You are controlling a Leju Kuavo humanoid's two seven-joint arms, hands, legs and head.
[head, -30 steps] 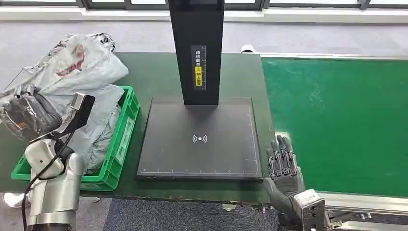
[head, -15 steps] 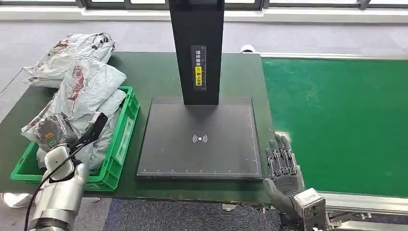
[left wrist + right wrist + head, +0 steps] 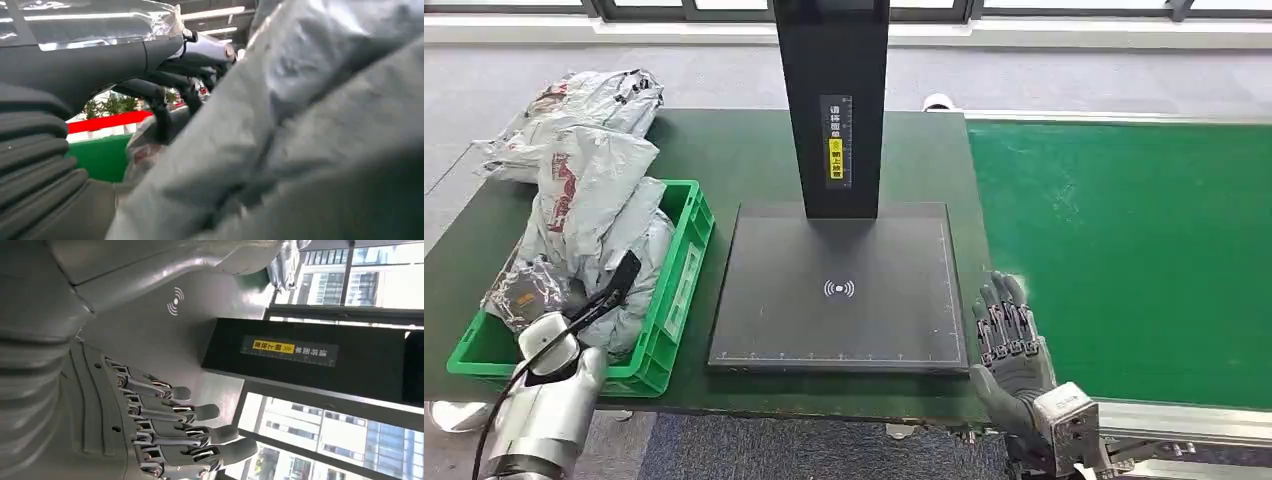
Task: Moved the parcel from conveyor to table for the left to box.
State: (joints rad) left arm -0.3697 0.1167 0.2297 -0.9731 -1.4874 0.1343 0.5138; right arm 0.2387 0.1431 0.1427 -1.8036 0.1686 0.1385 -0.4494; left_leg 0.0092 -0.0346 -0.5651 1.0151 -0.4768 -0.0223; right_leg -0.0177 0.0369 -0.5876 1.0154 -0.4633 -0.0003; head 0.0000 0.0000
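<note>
Crinkled, glossy grey plastic parcels fill a shiny green plastic crate. The scanner plate reads matt black and smooth, its post likewise. The conveyor looks matt green, faintly scuffed. The right hand shows dull grey metal.

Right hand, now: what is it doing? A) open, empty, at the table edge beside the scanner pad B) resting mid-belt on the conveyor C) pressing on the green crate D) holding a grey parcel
A: the right hand has its fingers spread and holds nothing, sitting at the table's near edge just right of the black scanner pad; the grey parcels lie far off in the green crate.
</note>
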